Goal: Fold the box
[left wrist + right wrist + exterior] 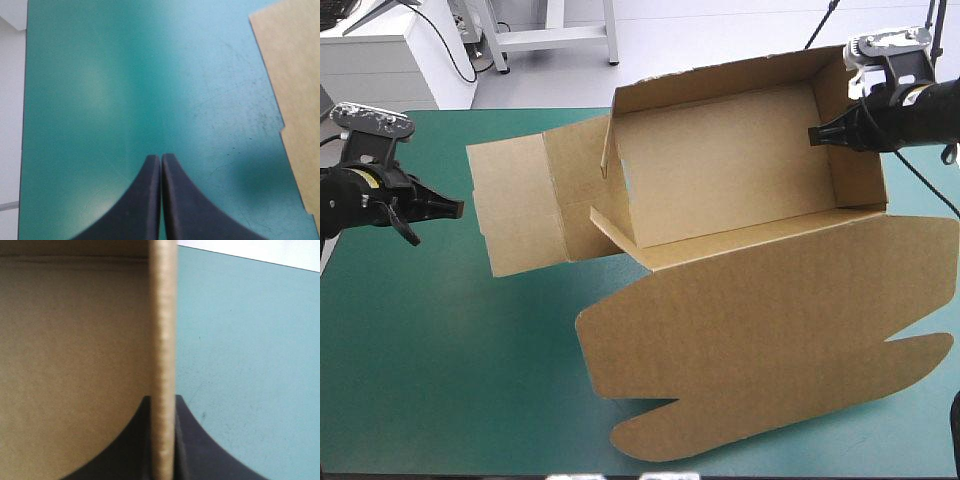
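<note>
**Right claw clamped on the box wall**

Your right claw (812,135) gripped the end wall (162,340) of the brown box (740,180). One black finger sat inside the open tray and the other outside, over the teal-green counter (440,350). The tray's walls stood raised, and the lid (770,330) lay flat beside that claw, toward the counter's near edge. Your left claw (460,209) was closed on nothing, its fingers pressed together above the counter. The box's flat flap (515,215) lay just ahead of it, not touching.

Bright even light, soft shadow beside the box (750,330), pale sheen on teal-green cover (100,85)
</note>
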{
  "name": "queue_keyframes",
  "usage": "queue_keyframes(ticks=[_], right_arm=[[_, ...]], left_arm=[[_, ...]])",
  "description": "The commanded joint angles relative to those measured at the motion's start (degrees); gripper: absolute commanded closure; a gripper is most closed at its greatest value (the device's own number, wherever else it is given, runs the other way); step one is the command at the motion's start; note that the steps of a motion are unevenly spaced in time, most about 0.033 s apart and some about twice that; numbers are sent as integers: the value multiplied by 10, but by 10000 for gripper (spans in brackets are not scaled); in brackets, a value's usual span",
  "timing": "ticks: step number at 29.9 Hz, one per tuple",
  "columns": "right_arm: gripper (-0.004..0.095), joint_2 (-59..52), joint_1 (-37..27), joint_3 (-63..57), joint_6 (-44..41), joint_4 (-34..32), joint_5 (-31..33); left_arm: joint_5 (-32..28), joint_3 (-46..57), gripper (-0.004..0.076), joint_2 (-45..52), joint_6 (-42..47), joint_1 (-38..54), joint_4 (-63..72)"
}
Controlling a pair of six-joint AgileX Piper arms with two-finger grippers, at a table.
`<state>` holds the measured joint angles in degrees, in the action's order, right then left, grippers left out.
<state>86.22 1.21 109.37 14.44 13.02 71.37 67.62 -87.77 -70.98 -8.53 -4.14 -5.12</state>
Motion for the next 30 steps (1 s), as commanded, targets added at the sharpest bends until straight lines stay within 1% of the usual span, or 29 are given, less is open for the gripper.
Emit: queue_keyframes(ticks=[1,5,10,13,16,21,25,28,30], right_arm=[[932,-36,-6,1,6,25,1],[932,-47,-6,1,6,25,1],[932,-60,-6,1,6,21,0],[932,-67,-6,1,7,21,-6],[932,-69,-6,1,8,21,-10],[932,-70,-6,1,13,33,-12],[932,-70,-6,1,27,49,-13],[932,-70,-6,1,28,53,-13],[932,-70,-6,1,29,60,-16]], left_arm=[[-24,-12,708,18,-4,26,5],[-9,-12,708,18,-72,85,101],[4,-5,708,18,-159,195,268],[14,7,708,18,-205,245,321],[5,28,708,18,-221,265,332],[-51,99,708,18,-265,268,330],[-126,168,708,17,-286,268,350],[-172,211,708,14,-312,268,397],[-184,231,708,8,-351,268,444]])
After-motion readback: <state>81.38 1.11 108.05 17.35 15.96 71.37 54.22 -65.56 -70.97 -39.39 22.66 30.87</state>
